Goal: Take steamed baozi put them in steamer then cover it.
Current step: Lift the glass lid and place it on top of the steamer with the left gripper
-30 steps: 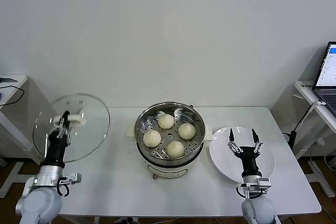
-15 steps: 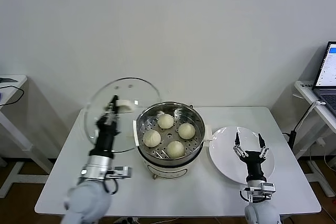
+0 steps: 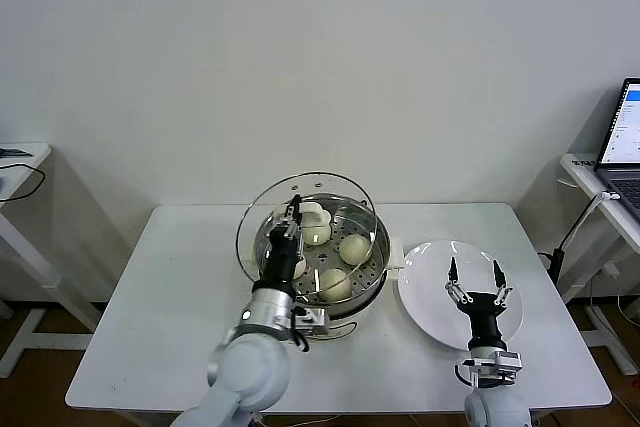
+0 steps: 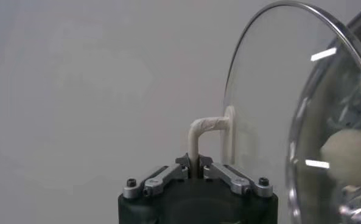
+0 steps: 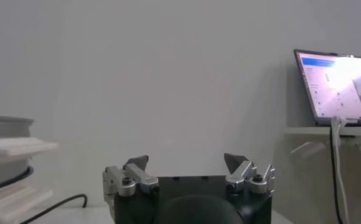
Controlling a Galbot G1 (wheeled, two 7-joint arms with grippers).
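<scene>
Head view shows the left gripper (image 3: 292, 215), fingers pinching the cover (image 3: 306, 237) by its handle, now swung in over the steamer (image 3: 322, 257) and its 4 steamed baozi (image 3: 353, 248), leaving only lowering, while the right gripper (image 3: 474, 273) waits spread above the plate (image 3: 430, 297).

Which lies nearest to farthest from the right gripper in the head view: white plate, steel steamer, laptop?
1. Flat round white plate, directly beneath the right gripper.
2. Shiny stainless-steel steamer, to its left.
3. Open laptop, far right on a side desk.
</scene>
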